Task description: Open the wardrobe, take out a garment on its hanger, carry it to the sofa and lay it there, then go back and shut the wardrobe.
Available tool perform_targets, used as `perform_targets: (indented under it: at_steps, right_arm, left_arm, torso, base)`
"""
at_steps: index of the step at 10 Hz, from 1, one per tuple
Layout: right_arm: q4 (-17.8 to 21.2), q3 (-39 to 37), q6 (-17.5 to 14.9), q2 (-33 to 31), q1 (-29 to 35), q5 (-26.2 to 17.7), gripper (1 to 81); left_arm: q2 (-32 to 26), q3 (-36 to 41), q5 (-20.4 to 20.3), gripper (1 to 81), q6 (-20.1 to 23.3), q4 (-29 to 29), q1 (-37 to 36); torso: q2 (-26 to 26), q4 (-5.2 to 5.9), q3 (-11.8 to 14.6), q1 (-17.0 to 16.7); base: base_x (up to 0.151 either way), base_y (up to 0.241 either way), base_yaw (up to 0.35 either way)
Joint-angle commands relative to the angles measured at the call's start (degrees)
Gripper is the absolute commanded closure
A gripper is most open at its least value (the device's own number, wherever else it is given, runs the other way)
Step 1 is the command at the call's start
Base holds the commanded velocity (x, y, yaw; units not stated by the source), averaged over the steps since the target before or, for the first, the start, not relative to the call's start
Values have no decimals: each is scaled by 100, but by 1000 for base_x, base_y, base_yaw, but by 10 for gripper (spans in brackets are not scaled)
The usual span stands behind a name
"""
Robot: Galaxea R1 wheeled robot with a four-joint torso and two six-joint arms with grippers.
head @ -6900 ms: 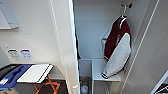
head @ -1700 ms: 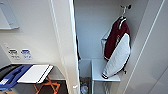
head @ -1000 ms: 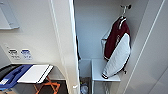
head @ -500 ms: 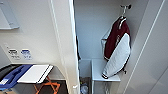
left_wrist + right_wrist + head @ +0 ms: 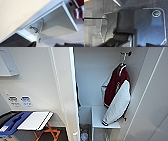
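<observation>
The wardrobe [image 5: 95, 84] stands open in front of me, its left door [image 5: 62, 92] swung out edge-on and its right door [image 5: 155, 104] swung aside. Inside on the right hangs the garment [image 5: 117, 87], a maroon jacket with white sleeves. Its thin white hanger [image 5: 123, 60] is hooked on a peg high on the right wall. One sleeve drapes down onto a white inner shelf [image 5: 98, 115]. The left wrist view looks down into the wardrobe [image 5: 60, 28], with a striped cuff of the garment [image 5: 78, 12] at one corner. Dark parts of my left gripper [image 5: 49, 44] sit at that picture's edge.
Left of the wardrobe a pale wall carries two sockets [image 5: 20, 100]. Below them a low table [image 5: 35, 120] on orange legs holds blue and white flat items. A wire basket [image 5: 33, 30] sits low inside the wardrobe. The right wrist view faces grey floor [image 5: 92, 25].
</observation>
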Motion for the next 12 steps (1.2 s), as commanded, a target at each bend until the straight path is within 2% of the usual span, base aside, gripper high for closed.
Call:
perform_targets:
  at_steps: [1, 3, 4, 10, 12]
  right_arm:
    - [-55, 29, -22, 43, 282, -382, 10]
    - [-63, 64, -22, 60, 309, -470, 10]
    - [-72, 73, -22, 69, 326, -514, 10]
    - [-125, 143, -13, 78, 309, -628, 10]
    - [-116, 143, -13, 95, 317, -628, 10]
  left_arm:
    - [383, -566, -468, 10, 53, -332, -677]
    - [383, -1664, -626, 10, 70, -833, -677]
    - [383, -1936, -678, 10, 70, -1069, -677]
    - [383, -1964, -722, 10, 62, -2141, -703]
    - [383, -1963, -731, 10, 44, -2837, -589]
  torso:
    - [0, 0, 0, 0]
    - [0, 0, 0, 2]
    - [2, 0, 0, 2]
    - [2, 0, 0, 0]
    - [2, 0, -2, 0]
  base:
    - [0, 0, 0]
    - [0, 0, 0]
    - [0, 0, 0]
    - [0, 0, 0]
    - [0, 0, 0]
